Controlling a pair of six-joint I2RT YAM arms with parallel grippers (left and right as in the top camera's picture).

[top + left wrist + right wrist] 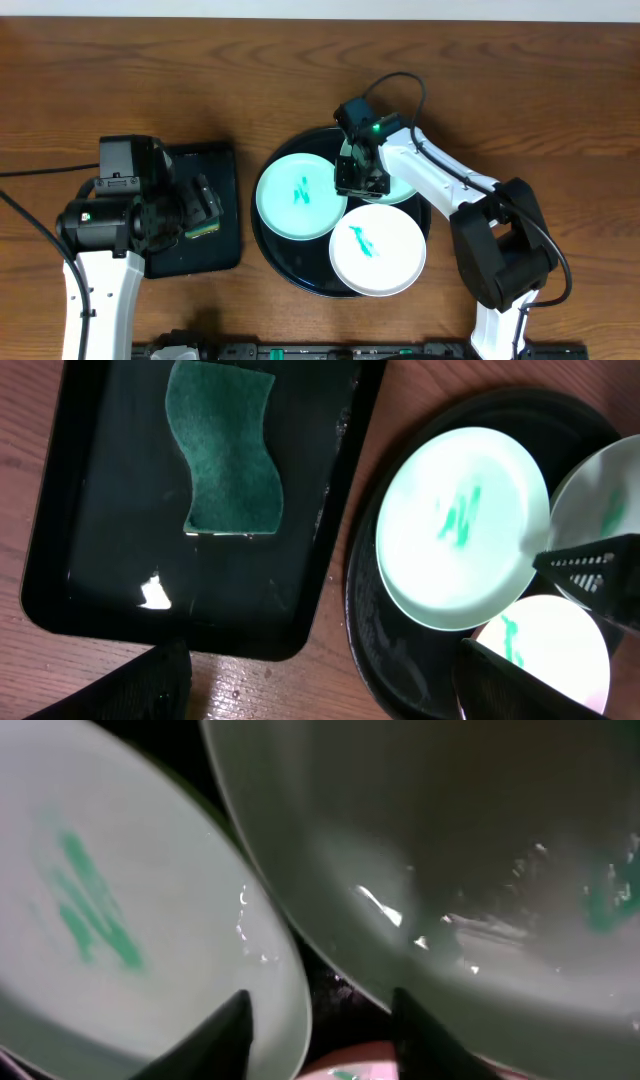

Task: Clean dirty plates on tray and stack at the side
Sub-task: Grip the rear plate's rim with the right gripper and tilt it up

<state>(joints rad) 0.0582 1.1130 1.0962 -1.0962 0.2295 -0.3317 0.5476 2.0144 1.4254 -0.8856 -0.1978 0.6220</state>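
The round black tray (272, 256) holds three plates, each with a teal smear. A mint plate (298, 196) lies at its left, a white plate (380, 250) at the front, and a second mint plate (402, 188) at the back right, partly hidden by my right arm. My right gripper (360, 180) is open low over the gap between the two mint plates (110, 920) (480, 870); its fingers (320, 1030) straddle their rims and hold nothing. My left gripper (200, 208) is open and empty (320, 680) above the rectangular tray.
A smaller black rectangular tray (215, 160) lies left of the round tray and holds a green wavy sponge (228, 448); its wet floor (80, 540) glints. Bare wooden table (520, 90) surrounds both trays.
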